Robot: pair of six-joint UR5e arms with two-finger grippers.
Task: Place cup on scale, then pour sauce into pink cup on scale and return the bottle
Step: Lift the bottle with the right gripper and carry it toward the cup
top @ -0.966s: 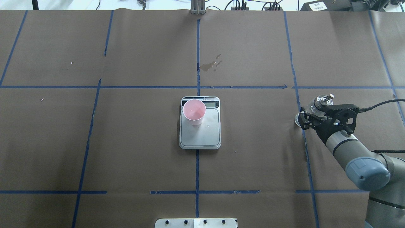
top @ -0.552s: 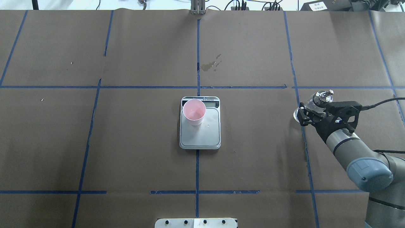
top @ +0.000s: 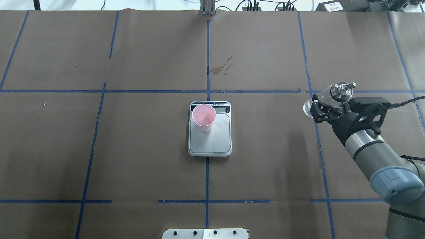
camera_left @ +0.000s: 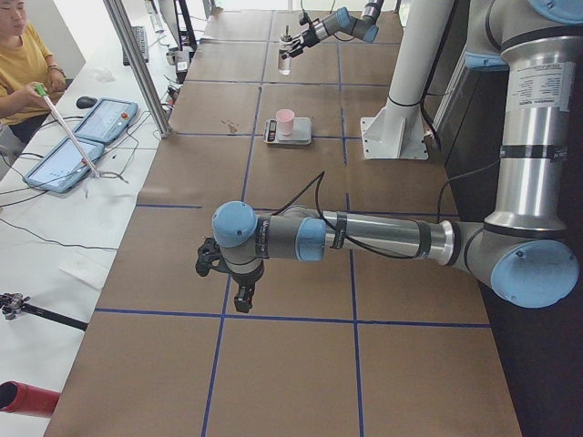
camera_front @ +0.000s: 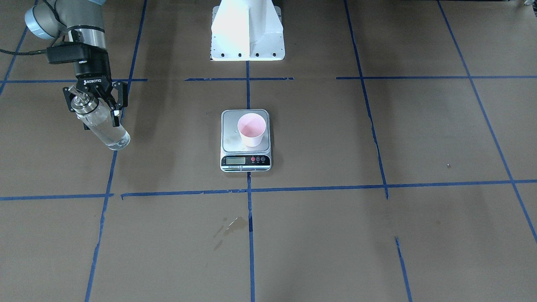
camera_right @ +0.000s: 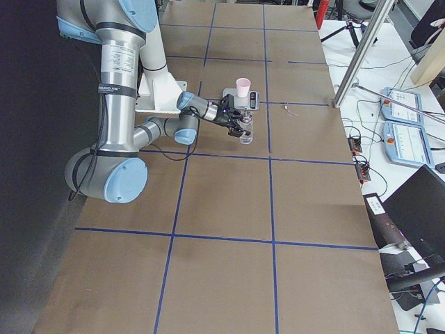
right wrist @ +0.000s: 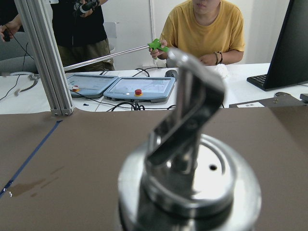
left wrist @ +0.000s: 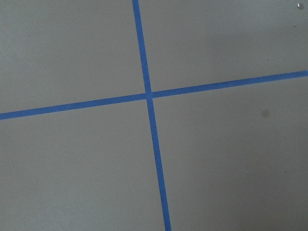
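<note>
The pink cup (top: 204,117) stands upright on the far left corner of the scale's (top: 212,142) steel platform; both also show in the front view, the cup (camera_front: 251,129) and the scale (camera_front: 245,160). My right gripper (top: 327,106) is shut on the clear glass bottle (top: 332,96) just below its metal cap, far right of the scale. The bottle (camera_front: 102,126) hangs tilted, base toward the scale. Its cap and spout (right wrist: 190,178) fill the right wrist view. My left gripper (camera_left: 223,284) shows only in the exterior left view, low over bare table; it is open.
A wet stain (top: 221,68) marks the brown paper beyond the scale. The robot's white pedestal (camera_front: 247,29) stands at the near edge. Operators, tablets and an aluminium post (right wrist: 45,57) stand past the table's far edge. Blue tape lines (left wrist: 149,94) cross the table.
My right gripper has lifted the bottle. The cup and scale have not moved.
</note>
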